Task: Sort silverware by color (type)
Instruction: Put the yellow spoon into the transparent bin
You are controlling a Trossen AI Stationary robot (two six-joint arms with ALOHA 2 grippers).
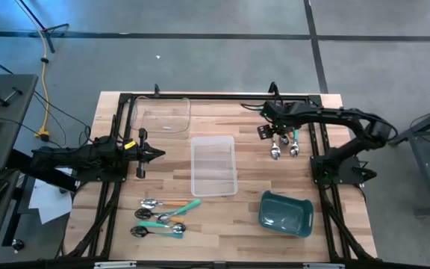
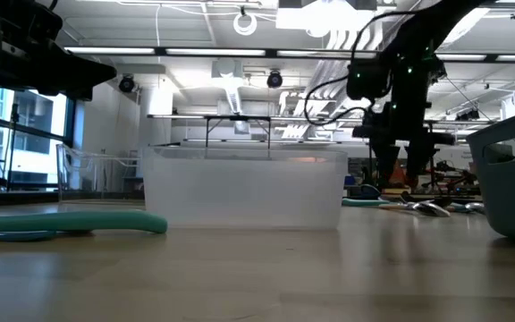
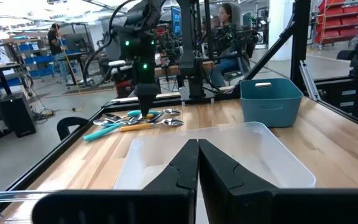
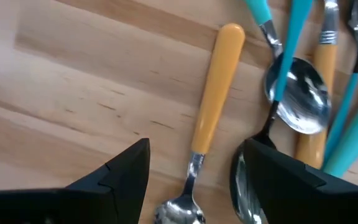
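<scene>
While people sit beyond, spoons lie on the wooden table.

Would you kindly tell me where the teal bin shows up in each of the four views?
High view: teal bin, lower right on the table.
Low view: at the right edge.
Left wrist view: right of centre.
Right wrist view: not in it.
Shared landmark: the clear tray.
</scene>
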